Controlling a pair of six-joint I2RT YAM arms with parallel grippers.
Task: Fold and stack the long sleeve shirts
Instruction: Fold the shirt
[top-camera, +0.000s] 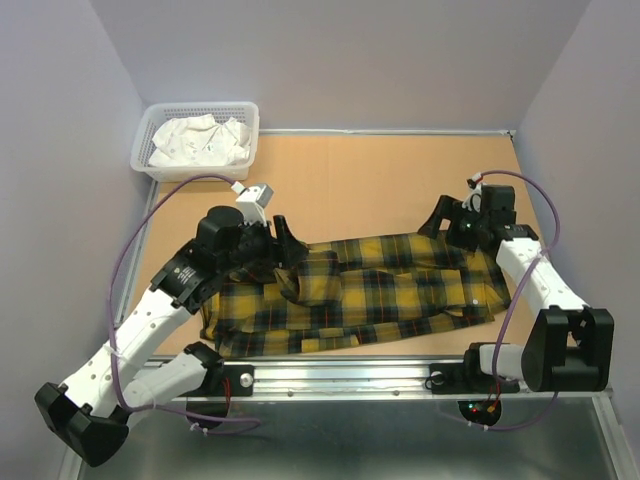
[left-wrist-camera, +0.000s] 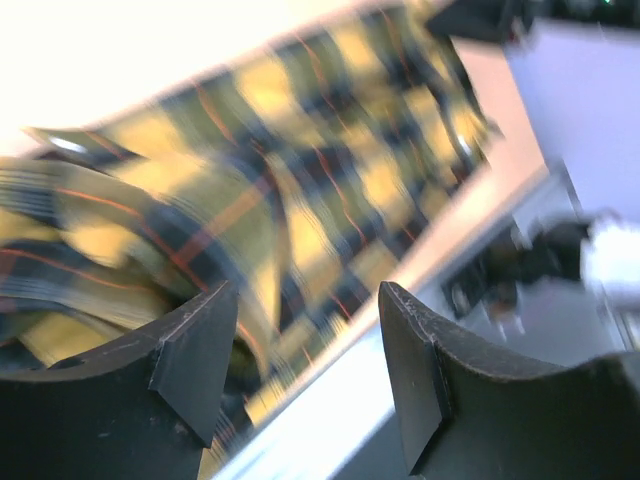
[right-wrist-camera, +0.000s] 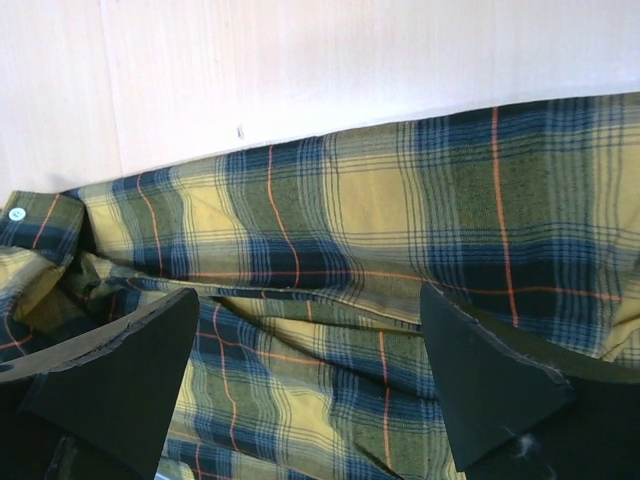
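Observation:
One long sleeve shirt (top-camera: 390, 290), yellow flannel with dark plaid and thin red lines, lies spread lengthwise across the near half of the table. A bunched fold of it (top-camera: 318, 277) stands up near its left middle. My left gripper (top-camera: 290, 243) is open just above and left of that fold. In the blurred left wrist view its jaws (left-wrist-camera: 305, 330) are wide apart, with shirt cloth (left-wrist-camera: 250, 200) beyond the left finger. My right gripper (top-camera: 440, 218) is open at the shirt's far right edge. In the right wrist view it (right-wrist-camera: 310, 300) hovers over wrinkled cloth (right-wrist-camera: 350, 220), holding nothing.
A white plastic basket (top-camera: 140, 150) holding white cloth stands at the far left corner. The brown table top (top-camera: 380, 180) runs behind the shirt to the back wall. A metal rail (top-camera: 340, 375) with the arm bases lines the near edge. Walls close both sides.

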